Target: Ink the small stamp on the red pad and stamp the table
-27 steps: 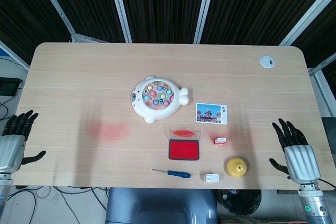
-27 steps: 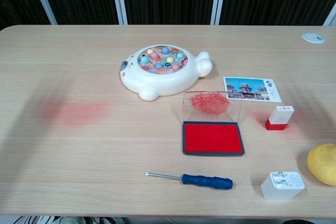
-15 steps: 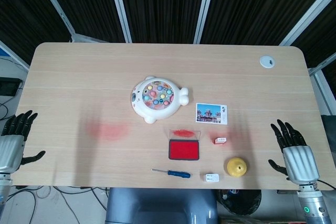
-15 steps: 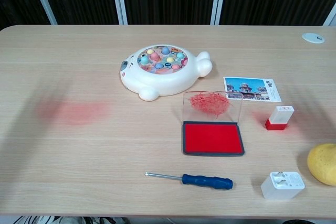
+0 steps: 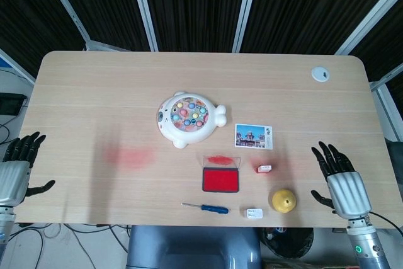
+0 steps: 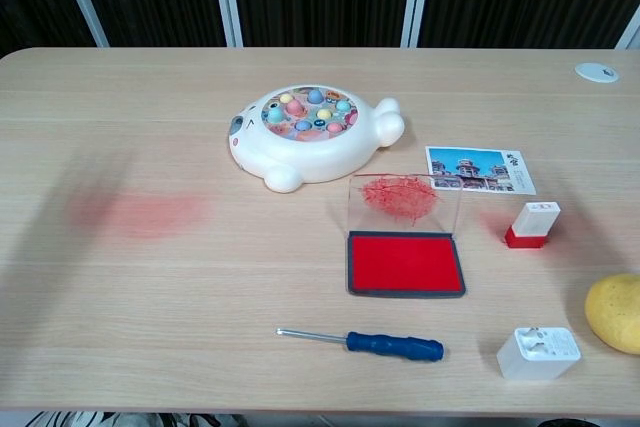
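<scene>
Small stamp (image 5: 264,168) upright, just right of red pad (image 5: 220,179), just below postcard (image 5: 253,136). Pad open, clear lid (image 6: 404,203) tilted up on its far edge, smeared red.

Right hand (image 5: 337,179) over table edge (image 5: 378,155), well right of pad, fingers spread, holding nothing. Left hand (image 5: 16,169) over the table's left edge, far left of pad, fingers apart, empty.

Risks, as judged: stamp small and narrow, easily tipped or pushed into postcard on approach. Yellow fruit (image 5: 284,200) and white adapter (image 5: 254,213), down-right of pad, close to the right hand's reach path; likely knocked or rolled. Raised lid in the way of any far-side descent.

Open room: bare wood right of stamp for approach; wide bare stretch left of pad, around old red smudge (image 5: 129,156), for stamping. Screwdriver (image 5: 206,207) below pad, near front edge.
</scene>
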Available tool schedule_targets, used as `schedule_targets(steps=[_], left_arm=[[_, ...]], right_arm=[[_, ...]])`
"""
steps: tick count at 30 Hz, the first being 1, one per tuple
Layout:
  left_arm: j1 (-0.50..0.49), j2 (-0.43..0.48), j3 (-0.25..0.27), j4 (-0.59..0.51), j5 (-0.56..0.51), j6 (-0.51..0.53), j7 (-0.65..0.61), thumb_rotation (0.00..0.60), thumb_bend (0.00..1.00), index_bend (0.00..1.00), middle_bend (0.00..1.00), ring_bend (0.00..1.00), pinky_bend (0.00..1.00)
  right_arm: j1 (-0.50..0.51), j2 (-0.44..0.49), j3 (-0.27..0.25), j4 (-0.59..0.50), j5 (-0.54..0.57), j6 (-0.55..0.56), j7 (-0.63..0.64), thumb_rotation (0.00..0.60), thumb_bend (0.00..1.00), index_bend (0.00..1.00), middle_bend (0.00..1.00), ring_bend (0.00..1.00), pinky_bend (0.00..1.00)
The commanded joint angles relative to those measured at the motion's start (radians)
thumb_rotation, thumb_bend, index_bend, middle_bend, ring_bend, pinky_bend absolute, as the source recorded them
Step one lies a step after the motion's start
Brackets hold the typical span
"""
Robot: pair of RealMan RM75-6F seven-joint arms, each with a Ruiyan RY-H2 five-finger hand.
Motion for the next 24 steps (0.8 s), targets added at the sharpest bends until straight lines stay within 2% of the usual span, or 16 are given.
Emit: schedule_targets(steps=[1, 6, 12, 15, 24], left_arm=[[0.0, 0.004, 0.0, -0.001, 0.001, 0.0, -0.008, 0.6, 0.0, 0.0, 0.0, 0.0, 0.0], [-0.001, 0.01, 0.0, -0.004, 0.0, -0.005, -0.018, 0.6, 0.0, 0.0, 0.0, 0.0, 0.0], [-0.004, 0.015, 0.002, -0.009, -0.005, -0.017, -0.027, 0.6, 0.0, 0.0, 0.0, 0.0, 0.0], [-0.006, 0.018, 0.002, -0.011, -0.005, -0.02, -0.031, 0.6, 0.0, 0.0, 0.0, 0.0, 0.0], [-0.011, 0.029, 0.002, -0.014, -0.011, -0.035, -0.051, 0.6, 0.0, 0.0, 0.0, 0.0, 0.0]], right_arm=[[0.03, -0.016, 0.013, -0.023, 0.026, -0.052, -0.051, 0.6, 0.14, 0.08, 0.12, 0.06, 0.19], [0.075, -0.061, 0.033, -0.049, 0.066, -0.123, -0.132, 0.6, 0.18, 0.24, 0.24, 0.12, 0.19], [0.123, -0.118, 0.059, -0.082, 0.128, -0.191, -0.238, 0.6, 0.2, 0.37, 0.34, 0.15, 0.19], [0.141, -0.145, 0.07, -0.091, 0.162, -0.214, -0.281, 0.6, 0.22, 0.4, 0.37, 0.16, 0.19], [0.186, -0.225, 0.093, -0.094, 0.256, -0.256, -0.386, 0.6, 0.26, 0.46, 0.39, 0.16, 0.19]])
